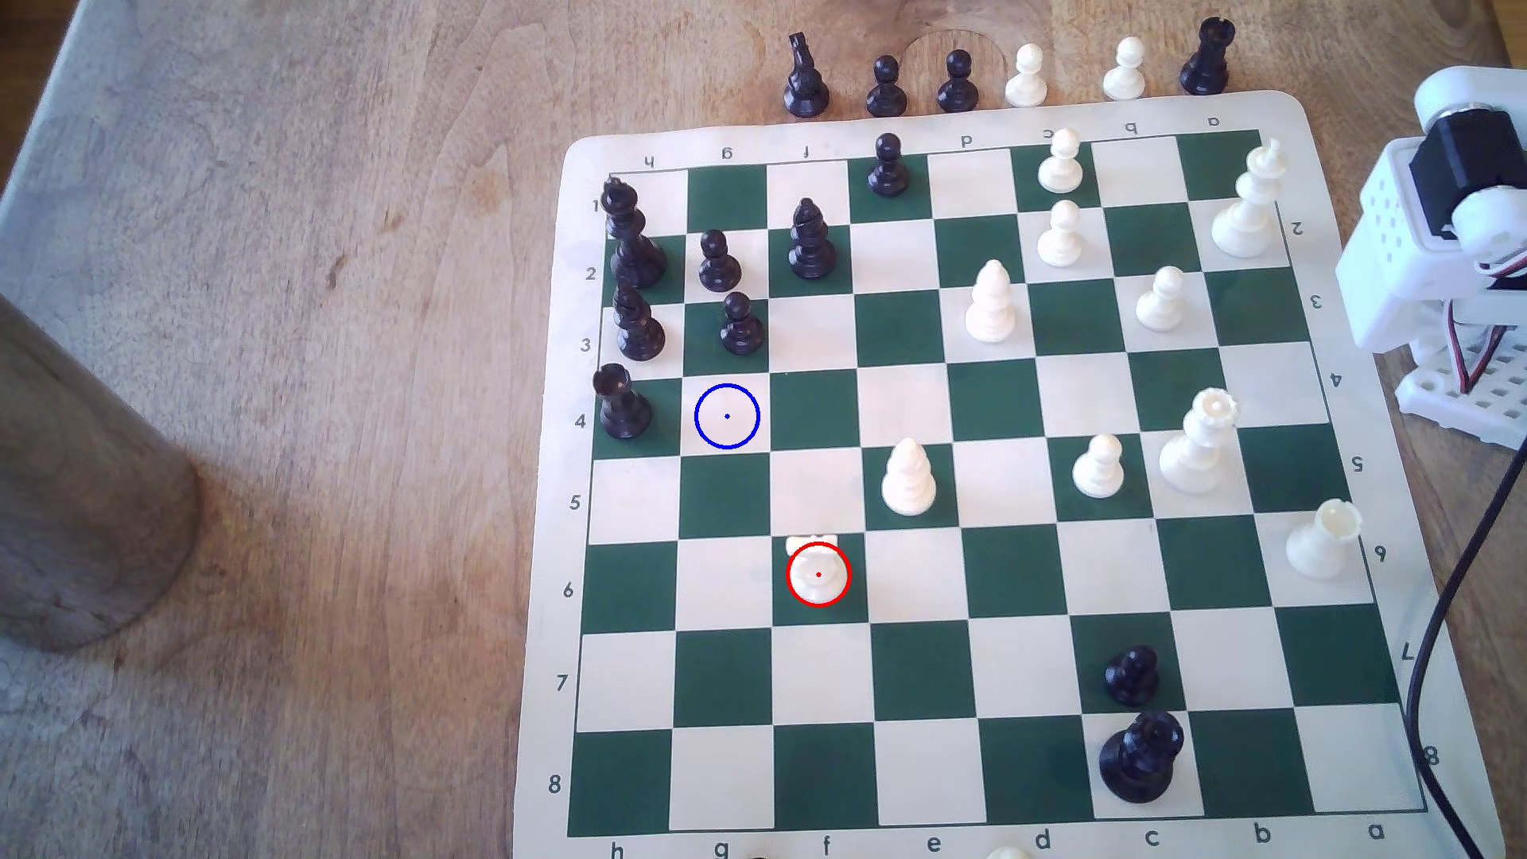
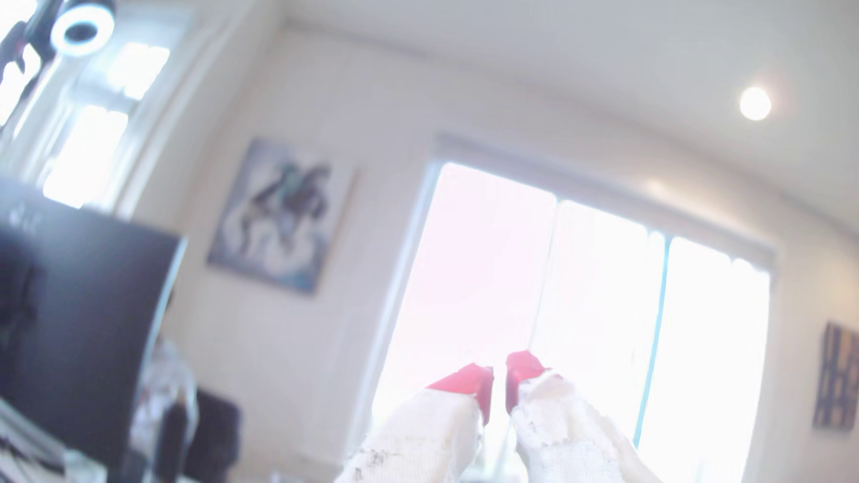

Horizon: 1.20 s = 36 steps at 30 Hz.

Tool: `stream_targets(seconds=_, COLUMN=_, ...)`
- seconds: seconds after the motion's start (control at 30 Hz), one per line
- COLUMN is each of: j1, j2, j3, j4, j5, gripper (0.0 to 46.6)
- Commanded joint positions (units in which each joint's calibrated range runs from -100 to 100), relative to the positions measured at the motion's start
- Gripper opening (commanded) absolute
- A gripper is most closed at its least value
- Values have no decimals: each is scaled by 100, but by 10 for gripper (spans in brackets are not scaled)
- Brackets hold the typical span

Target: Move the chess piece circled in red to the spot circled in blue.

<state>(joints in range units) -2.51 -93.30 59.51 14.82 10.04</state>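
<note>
The surface (image 1: 289,330) carries a board (image 1: 939,453) edged with letters a–h and numbers 1–8. The knight (image 1: 818,570) stands on f6; the spot (image 1: 727,416), g4, lies bare, squares between them open. The jaws (image 2: 499,381) are slightly apart, empty.

cream knight (image 1: 816,570) upright, apparently; blue-ringed square (image 1: 726,416) bare.

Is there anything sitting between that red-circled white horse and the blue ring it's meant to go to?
Nothing visible does. The knight stands on a dark green square, and the squares between it and the blue-ringed square are bare. The nearest pieces, a black pawn and a black rook, border the target rather than block it.
</note>
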Motion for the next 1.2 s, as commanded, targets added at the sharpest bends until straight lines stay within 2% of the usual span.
stream_targets(seconds=0.0, j1=-254, j2=722, j3=-811, j4=1630, j5=-249, gripper=3)
stream_targets(seconds=0.03, j1=-262, j2=1078, j3=-1146, j4=2162, j5=-459, gripper=3)
stream_targets(seconds=0.2, j1=-301, j2=2725, j3=-2651, j4=3735, j5=-943, gripper=4)
stream_targets(seconds=0.47, j1=-879, j2=4661, j3=-3948, j4=4685, j5=-1426, gripper=4)
stream_targets(seconds=0.53, j1=-1161, j2=5187, j3=-4464, j4=4988, j5=-1597, gripper=16)
stream_targets(seconds=0.63, j1=-1302, j2=5875, j3=-5008, j4=5291, j5=-1817, gripper=43)
stream_targets(seconds=0.7, j1=-1302, j2=6172, j3=-5099, j4=5324, j5=-1915, gripper=76)
stream_targets(seconds=0.83, j1=-1357, j2=6851, j3=-5344, j4=5463, j5=-1988, gripper=88)
stream_targets(seconds=0.93, j1=-1474, j2=7131, j3=-5443, j4=5307, j5=-2027, gripper=122)
stream_targets(seconds=1.07, j1=-1544, j2=7861, j3=-5924, j4=5316, j5=-2256, gripper=122)
stream_targets(seconds=1.17, j1=-1560, j2=8235, j3=-6033, j4=5299, j5=-2305, gripper=121)
